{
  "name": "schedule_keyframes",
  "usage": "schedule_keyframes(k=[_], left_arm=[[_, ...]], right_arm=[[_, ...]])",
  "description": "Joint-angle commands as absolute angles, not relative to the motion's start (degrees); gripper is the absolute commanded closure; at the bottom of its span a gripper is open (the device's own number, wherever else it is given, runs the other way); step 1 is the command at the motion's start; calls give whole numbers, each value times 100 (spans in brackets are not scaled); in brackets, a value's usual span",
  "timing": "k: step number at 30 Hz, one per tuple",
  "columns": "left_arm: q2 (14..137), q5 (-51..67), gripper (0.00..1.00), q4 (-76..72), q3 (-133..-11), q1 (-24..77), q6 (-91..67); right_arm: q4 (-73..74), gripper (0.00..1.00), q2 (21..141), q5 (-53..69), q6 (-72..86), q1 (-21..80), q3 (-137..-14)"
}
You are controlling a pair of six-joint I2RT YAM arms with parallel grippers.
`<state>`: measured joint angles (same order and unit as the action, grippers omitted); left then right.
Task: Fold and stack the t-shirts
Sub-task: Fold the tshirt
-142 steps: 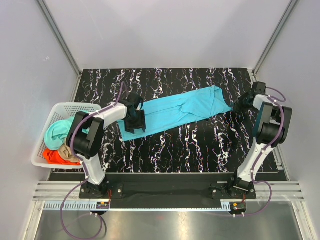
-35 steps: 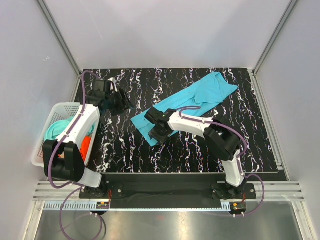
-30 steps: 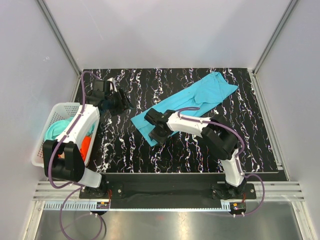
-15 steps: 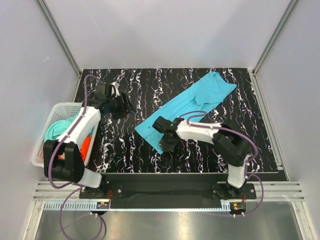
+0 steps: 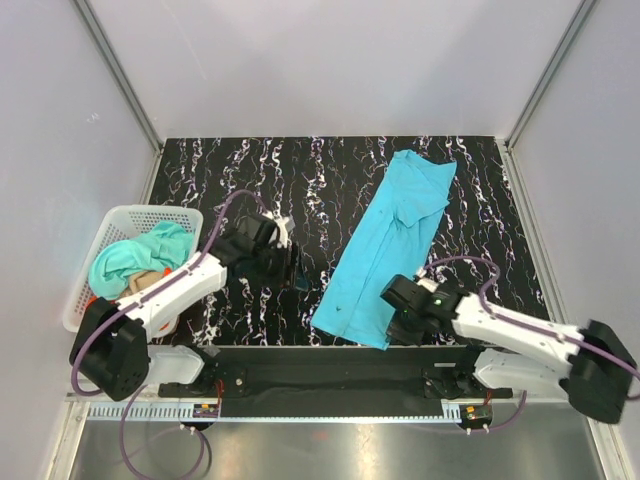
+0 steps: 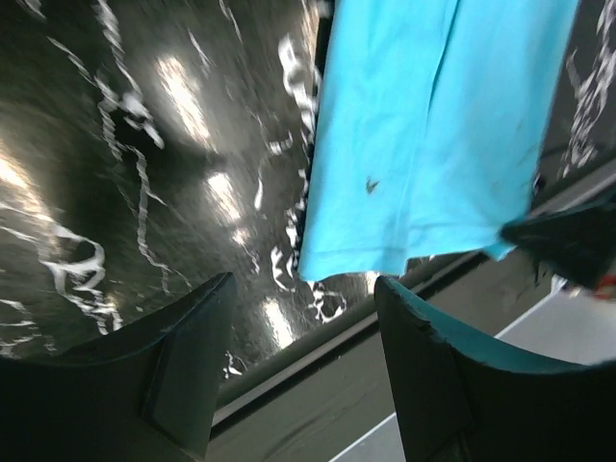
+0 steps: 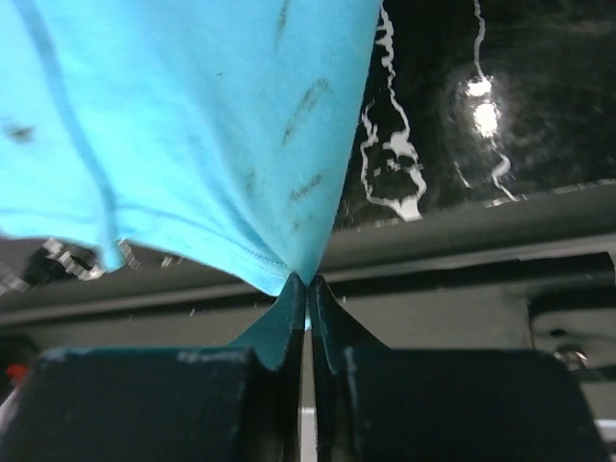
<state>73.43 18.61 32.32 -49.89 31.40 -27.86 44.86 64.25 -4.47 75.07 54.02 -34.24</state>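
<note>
The bright cyan t-shirt [image 5: 390, 238] lies as a long folded strip from the table's far middle to its near edge. My right gripper [image 5: 392, 325] is shut on the strip's near right corner, and the wrist view shows the cyan cloth [image 7: 192, 125] pinched between my right gripper's closed fingertips [image 7: 307, 285]. My left gripper [image 5: 297, 268] is open and empty, low over the table left of the strip. Its wrist view shows the strip's near end [image 6: 423, 135] ahead of the open left gripper [image 6: 305, 327]. A mint-teal t-shirt [image 5: 130, 257], a tan one [image 5: 142, 282] and an orange-red one [image 5: 168, 299] sit in the basket.
The white lattice basket [image 5: 120, 222] stands at the table's left edge. The black marbled table [image 5: 260, 175] ends at a dark front rail [image 5: 330, 358] just beyond the strip's near end. Grey walls enclose the table.
The right gripper has dragged the cyan strip's near end toward the front edge, turning the strip from diagonal to nearly lengthwise. The left arm has swung from the left side toward the middle.
</note>
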Motion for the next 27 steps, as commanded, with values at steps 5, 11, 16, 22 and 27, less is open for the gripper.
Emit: schedule_keyframes(k=[5, 11, 16, 22, 27], left_arm=[[7128, 2074, 37, 2207, -4307, 3568, -3207], [7637, 2083, 37, 1952, -4219, 3849, -3304], [7857, 1979, 36, 1723, -4192, 4174, -3375], [8261, 1942, 40, 1521, -4192, 4420, -3384], [8464, 1741, 41, 1520, -4184, 4588, -3375]], right_arm=[[5887, 83, 4896, -853, 7760, 5458, -3357], [5854, 56, 4729, -721, 8024, 5449, -3270], [5713, 53, 5220, -686, 8130, 5449, -3234], [5231, 52, 5835, -659, 8068, 5458, -3138], [5133, 49, 5986, -791, 8024, 5458, -3032]])
